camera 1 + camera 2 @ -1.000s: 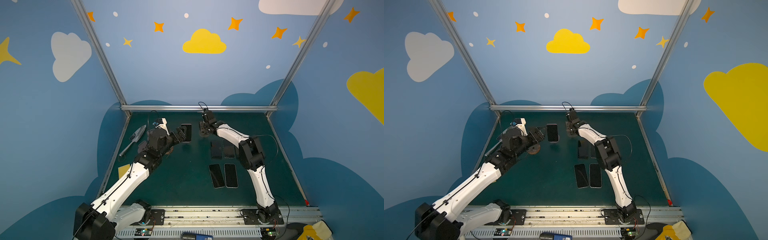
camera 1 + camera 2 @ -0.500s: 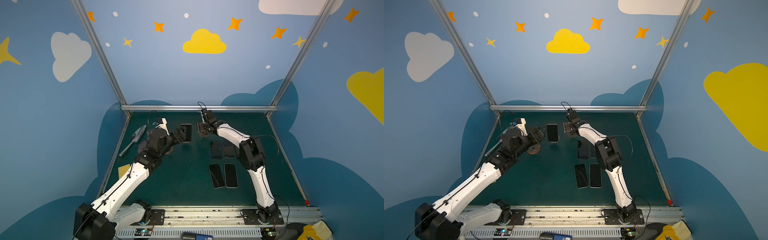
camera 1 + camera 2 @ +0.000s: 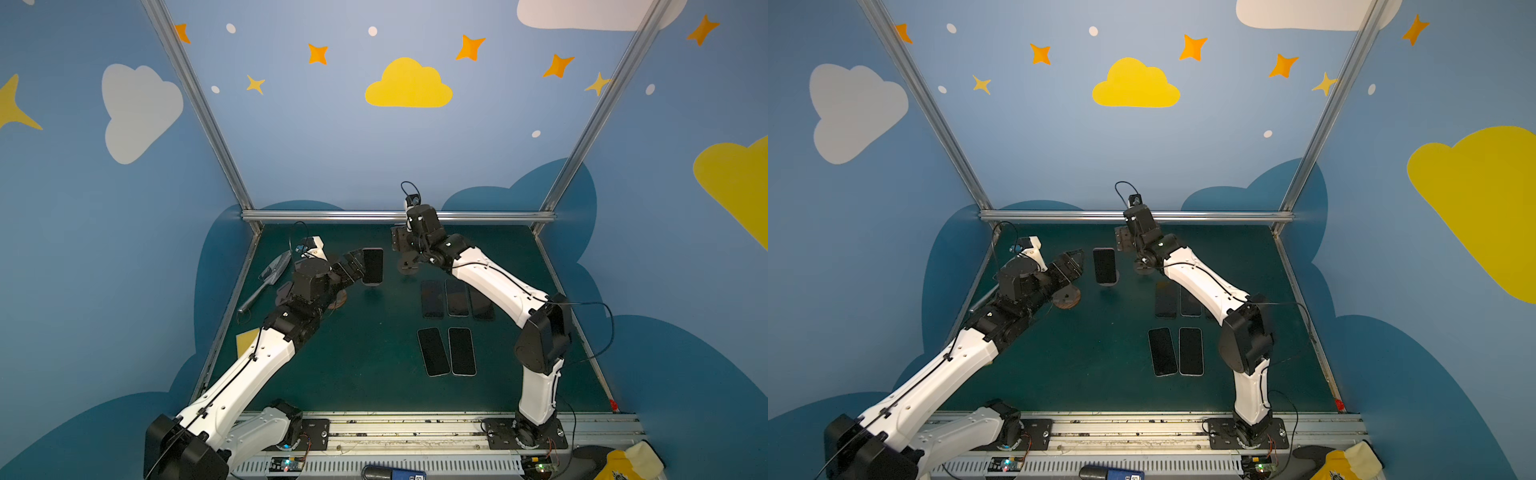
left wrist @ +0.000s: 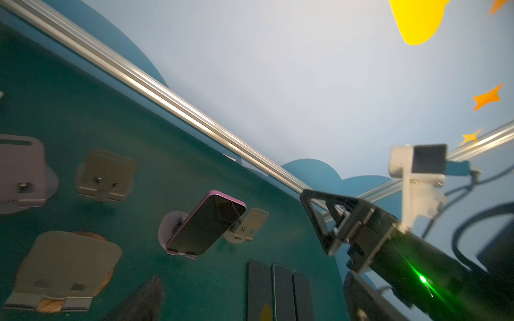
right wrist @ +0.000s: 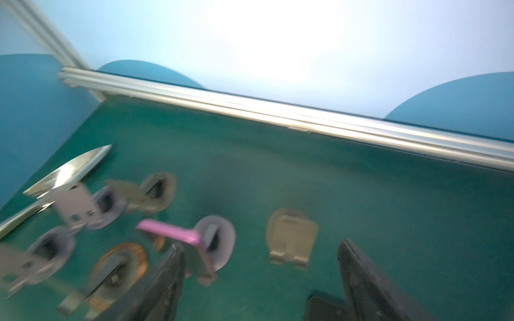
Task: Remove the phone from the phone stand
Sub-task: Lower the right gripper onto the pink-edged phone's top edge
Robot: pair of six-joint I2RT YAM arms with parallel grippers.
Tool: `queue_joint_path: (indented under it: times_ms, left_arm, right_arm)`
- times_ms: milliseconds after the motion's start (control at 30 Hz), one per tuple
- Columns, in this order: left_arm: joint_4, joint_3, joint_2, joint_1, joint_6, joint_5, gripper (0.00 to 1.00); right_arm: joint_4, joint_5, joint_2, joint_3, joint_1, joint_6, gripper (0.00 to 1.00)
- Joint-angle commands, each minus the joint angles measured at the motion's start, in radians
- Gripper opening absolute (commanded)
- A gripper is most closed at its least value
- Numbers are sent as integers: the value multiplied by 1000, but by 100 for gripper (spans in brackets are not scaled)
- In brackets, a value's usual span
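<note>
The slim pink-edged phone (image 4: 207, 225) with a dark, unlit screen leans back in portrait on the pale grey round-based phone stand (image 4: 167, 226), bottom edge seated in its lip, toward the back middle of the green counter (image 3: 357, 374).

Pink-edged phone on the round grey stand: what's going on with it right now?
The pink-edged phone is not yet removed; it sits propped on its round grey stand. The left pincer is open just beside it, not touching. The right pincer is open and empty on the phone's other side. Five dark phones lie flat on the green mat.
</note>
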Motion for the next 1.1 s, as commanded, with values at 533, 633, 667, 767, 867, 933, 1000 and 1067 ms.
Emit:
queue_joint_path:
  times_ms: [533,633,667,767,867,933,1000,1067]
  left_arm:
    - [-64,-21,-31,66,-144,-138,100]
    - [-61,-22,-30,75,-155,-120,100]
    - [-60,-21,-30,75,-156,-113,100]
    - [-54,-22,-29,78,-156,-101,100]
    - [-49,-24,-23,79,-155,-93,100]
    - [-48,-25,-21,80,-153,-86,100]
    - [-46,-25,-23,81,-152,-81,100]
    - [-43,-26,-21,82,-151,-78,100]
  right_arm:
    - [-36,218,270,247,130,221,91]
    - [-51,223,316,299,131,224,91]
    - [-56,220,333,315,132,225,91]
    - [-65,219,367,347,132,231,91]
    - [-63,224,390,359,129,237,91]
    - [-64,233,401,366,129,237,91]
    - [-65,234,409,368,127,241,91]
    - [-64,228,421,370,125,246,91]
